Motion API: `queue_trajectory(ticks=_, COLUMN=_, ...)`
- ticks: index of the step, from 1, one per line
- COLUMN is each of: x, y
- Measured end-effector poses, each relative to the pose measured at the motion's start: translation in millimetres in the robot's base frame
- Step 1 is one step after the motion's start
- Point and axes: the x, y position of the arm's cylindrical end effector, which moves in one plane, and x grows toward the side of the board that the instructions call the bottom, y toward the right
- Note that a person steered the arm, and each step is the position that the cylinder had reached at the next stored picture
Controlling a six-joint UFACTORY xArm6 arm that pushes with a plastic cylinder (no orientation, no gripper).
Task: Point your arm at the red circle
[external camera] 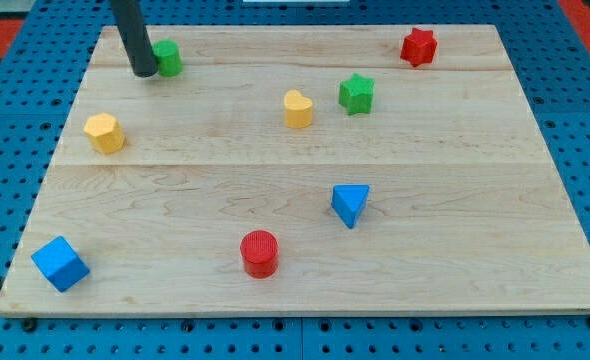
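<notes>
The red circle (260,252) is a short red cylinder near the view's bottom, a little left of the middle of the wooden board (455,250). My tip (144,72) is at the view's top left, touching or just left of a green block (167,57). The dark rod rises from there out of the top of the view. The tip is far from the red circle, up and to the left of it.
A yellow hexagon-like block (105,132) lies at the left. A yellow heart (298,109) and a green star (356,93) sit near the top middle. A red star (418,46) is at the top right. A blue triangle (350,204) and a blue cube (60,263) lie lower.
</notes>
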Motion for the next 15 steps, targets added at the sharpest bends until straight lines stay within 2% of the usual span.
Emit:
queue_trajectory(ticks=1, x=-2.6, y=15.4)
queue_trajectory(ticks=2, x=26.6, y=55.0)
queue_trajectory(ticks=4, x=121.9, y=68.8)
queue_trajectory(ticks=6, x=139.5, y=81.2)
queue_trajectory(ticks=8, x=187.9, y=203.2)
queue_trajectory(ticks=10, x=279.2, y=246.5)
queue_trajectory(ticks=11, x=322.0, y=209.6)
queue_trajectory(ticks=12, x=319.6, y=142.6)
queue_trajectory(ticks=13, x=273.7, y=111.7)
queue_trajectory(ticks=14, x=245.2, y=117.7)
queue_trajectory(ticks=15, x=274.6, y=118.5)
